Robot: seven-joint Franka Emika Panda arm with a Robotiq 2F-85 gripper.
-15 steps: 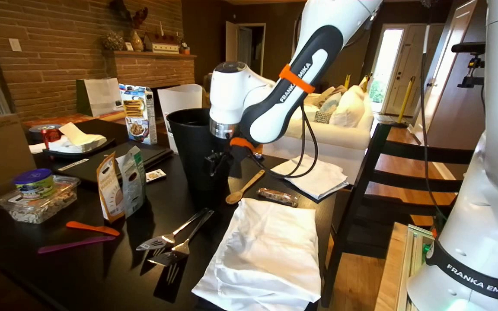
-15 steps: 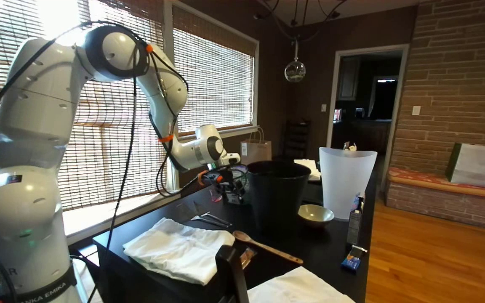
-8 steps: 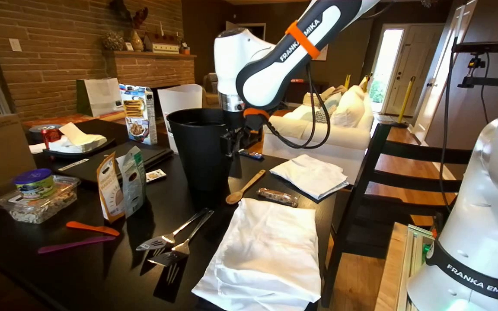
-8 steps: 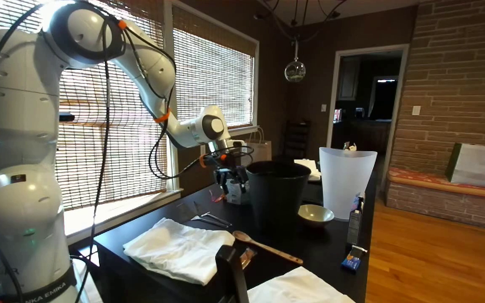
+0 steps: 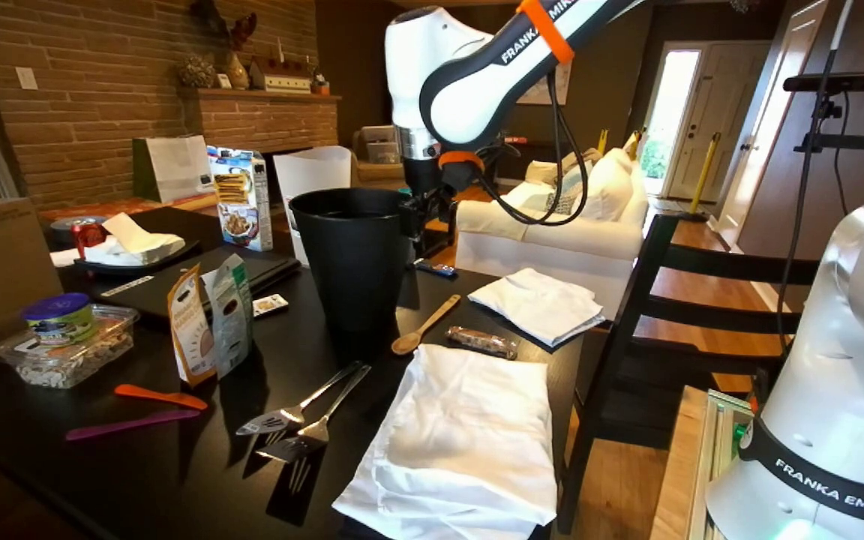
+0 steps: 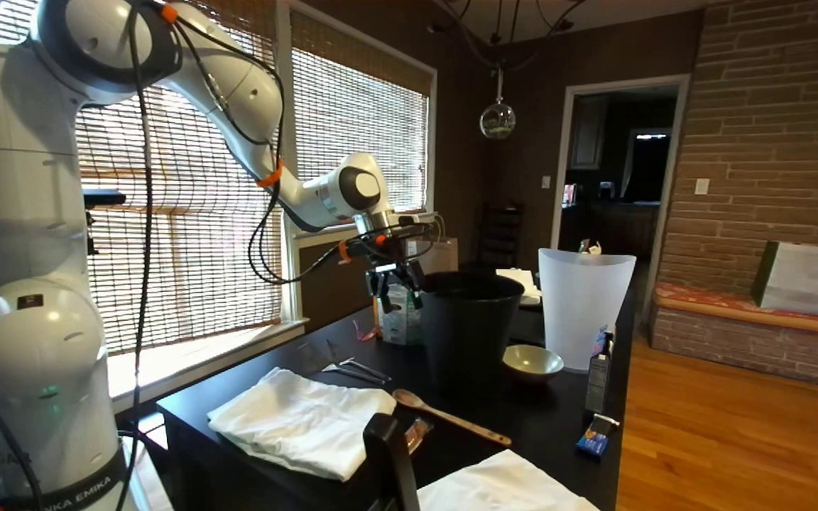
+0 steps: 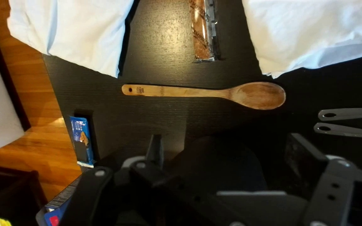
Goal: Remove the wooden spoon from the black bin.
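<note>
The wooden spoon [image 7: 212,93] lies flat on the dark table, outside the black bin. It also shows in both exterior views [image 5: 426,326] [image 6: 451,419]. The tall black bin [image 5: 353,262] stands upright beside the spoon; it also shows in an exterior view [image 6: 462,333]. Its inside bottom is hidden. My gripper [image 7: 227,149] is open and empty, fingers pointing down. It hovers near the bin's rim height, close to the bin's side, in both exterior views [image 5: 426,217] [image 6: 397,287]. In the wrist view the spoon lies beyond the fingertips, apart from them.
White folded cloths [image 5: 454,442] [image 5: 541,304] and a wrapped bar [image 5: 482,341] lie around the spoon. Two metal utensils [image 5: 304,416] lie in front of the bin. A bowl [image 6: 533,360], a white bin [image 6: 583,305] and a blue packet [image 7: 82,138] stand or lie nearby.
The arm has risen and drawn back. My gripper has moved up beside the bin, from partway down its side to near its rim. The spoon and bin have not moved.
</note>
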